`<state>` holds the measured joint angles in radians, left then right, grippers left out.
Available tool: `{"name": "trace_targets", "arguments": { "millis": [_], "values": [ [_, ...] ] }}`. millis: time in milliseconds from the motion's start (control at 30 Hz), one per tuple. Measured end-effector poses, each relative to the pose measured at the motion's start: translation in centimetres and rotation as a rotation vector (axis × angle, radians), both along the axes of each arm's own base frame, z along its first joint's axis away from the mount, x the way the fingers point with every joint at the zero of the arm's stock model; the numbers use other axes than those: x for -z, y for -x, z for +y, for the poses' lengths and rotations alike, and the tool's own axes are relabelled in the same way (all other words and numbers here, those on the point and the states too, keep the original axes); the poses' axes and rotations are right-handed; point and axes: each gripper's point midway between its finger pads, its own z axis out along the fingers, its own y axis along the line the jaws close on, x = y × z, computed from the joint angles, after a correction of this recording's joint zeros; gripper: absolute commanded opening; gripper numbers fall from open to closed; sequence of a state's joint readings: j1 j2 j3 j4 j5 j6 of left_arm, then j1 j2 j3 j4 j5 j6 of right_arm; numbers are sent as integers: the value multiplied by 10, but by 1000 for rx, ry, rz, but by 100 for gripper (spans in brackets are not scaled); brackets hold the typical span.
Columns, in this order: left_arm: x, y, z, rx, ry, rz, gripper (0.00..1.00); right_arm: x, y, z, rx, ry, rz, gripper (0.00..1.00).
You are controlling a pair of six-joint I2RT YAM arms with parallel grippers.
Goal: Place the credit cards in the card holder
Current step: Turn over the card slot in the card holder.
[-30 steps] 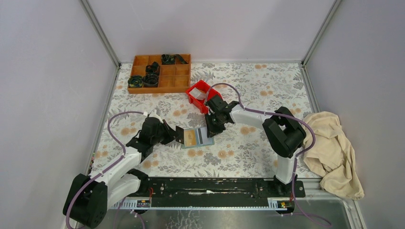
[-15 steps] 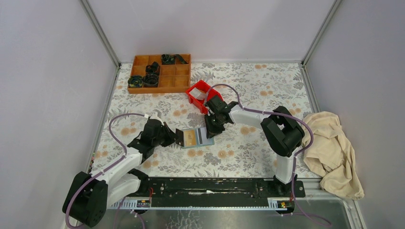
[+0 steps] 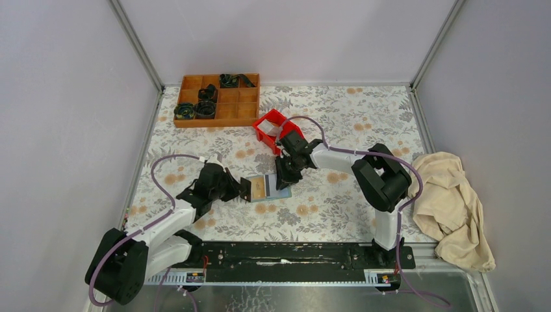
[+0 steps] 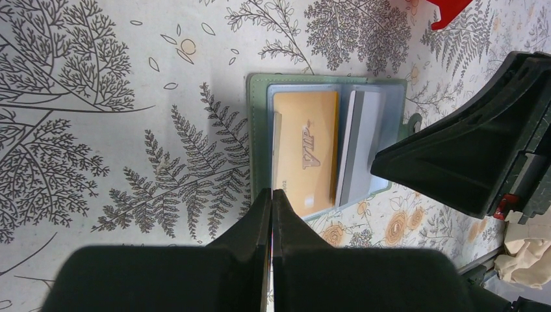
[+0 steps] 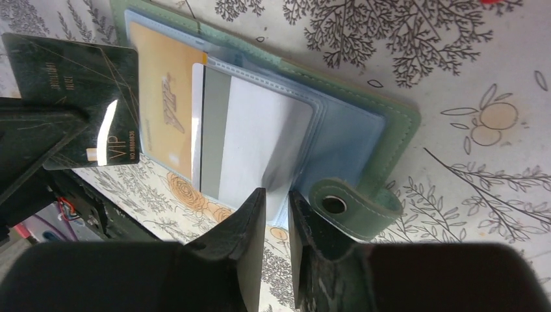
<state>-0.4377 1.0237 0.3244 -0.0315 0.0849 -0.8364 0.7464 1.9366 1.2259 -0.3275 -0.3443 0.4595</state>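
The card holder point(image 5: 403, 136) lies spread open on the desk point(image 5: 487, 65), between my two end effectors, sage green outside with pale clear sleeves inside and a snap strap point(image 5: 344, 205) sticking out of its right edge. The yellow-tan card point(image 5: 162, 97) sits in a sleeve on one side. Beside it the whitish card point(image 5: 260, 143), with a grey stripe along one long edge, looks at least partly sleeved (how deep, I cannot tell).

My right end effector point(image 5: 276, 198) hovers at that card's right edge, jaws only a slit apart and apparently gripping nothing. My left end effector point(image 4: 271, 195) is clamped tight on the dark grey card point(image 5: 71, 84), held just off the holder's left side.

I judge the step to be seating the whitish card. I should push squarely along its length, keep off the strap, and hold the dark card clear until a sleeve is free.
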Motion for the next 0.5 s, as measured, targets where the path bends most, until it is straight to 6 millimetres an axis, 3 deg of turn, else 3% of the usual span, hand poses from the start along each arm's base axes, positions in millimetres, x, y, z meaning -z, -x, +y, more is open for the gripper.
{"name": "trace_targets", "arguments": {
  "millis": [500],
  "values": [
    [2,-2,0,-3,-4,1,0,-3,-1,13,28,-97,41,27]
  ]
}}
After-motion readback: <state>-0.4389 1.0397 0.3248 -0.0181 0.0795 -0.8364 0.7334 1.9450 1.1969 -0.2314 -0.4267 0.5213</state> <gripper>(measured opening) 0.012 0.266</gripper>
